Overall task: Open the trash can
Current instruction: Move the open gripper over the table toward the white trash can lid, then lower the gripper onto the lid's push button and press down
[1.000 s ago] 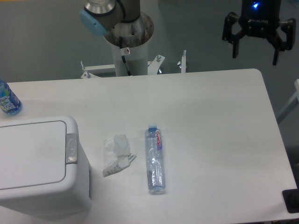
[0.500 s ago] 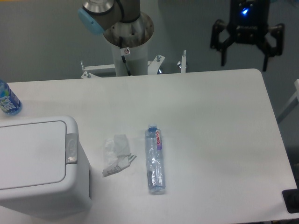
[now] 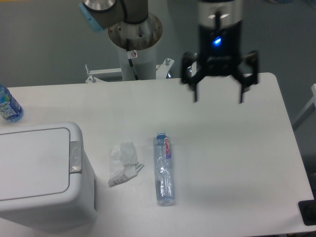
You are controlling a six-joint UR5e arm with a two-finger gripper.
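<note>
Boxy white plastic trash can [image 3: 42,175], flat lid shut, jaws spread.

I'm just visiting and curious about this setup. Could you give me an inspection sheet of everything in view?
Surface: white table, looks clean.
Job's things: trash can at front left, lid shut, grey latch on its rim.
Clutter: clear bottle lying flat; crumpled wrapper beside it; blue bottle at left edge.
Tool: tool open, empty, above the table's far side.
Cables: a black one down the robot's base column.
Surroundings: robot base column, grey wall.
</note>
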